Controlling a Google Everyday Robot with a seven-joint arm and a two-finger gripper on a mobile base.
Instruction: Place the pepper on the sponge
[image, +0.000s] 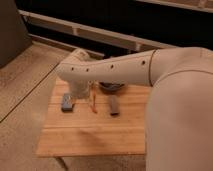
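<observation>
The pepper (93, 102) lies on the wooden tabletop (90, 136), not on the sponge (67, 103), so the job at hand looks like picking it up. The tool (80, 94) hangs at the end of the white arm, well above the wood. The pepper is below it on one side and the sponge below it on the other. Whether the tool is released or clenched I cannot tell, since the wrist hides it. To do this well, the tool should probably shift sideways over the middle of the pepper and close across its narrow width rather than along its length. It should come down gently, because so thin a thing can roll or skid on bare wood. The carry is then short, back past where the tool hangs now, ending flat on the sponge and not on the dark grey block (114, 105) beyond the pepper. The pepper is slender, red-orange and slightly curved, with its length running toward and away from the camera, and it is about as long as the blue-grey sponge.
</observation>
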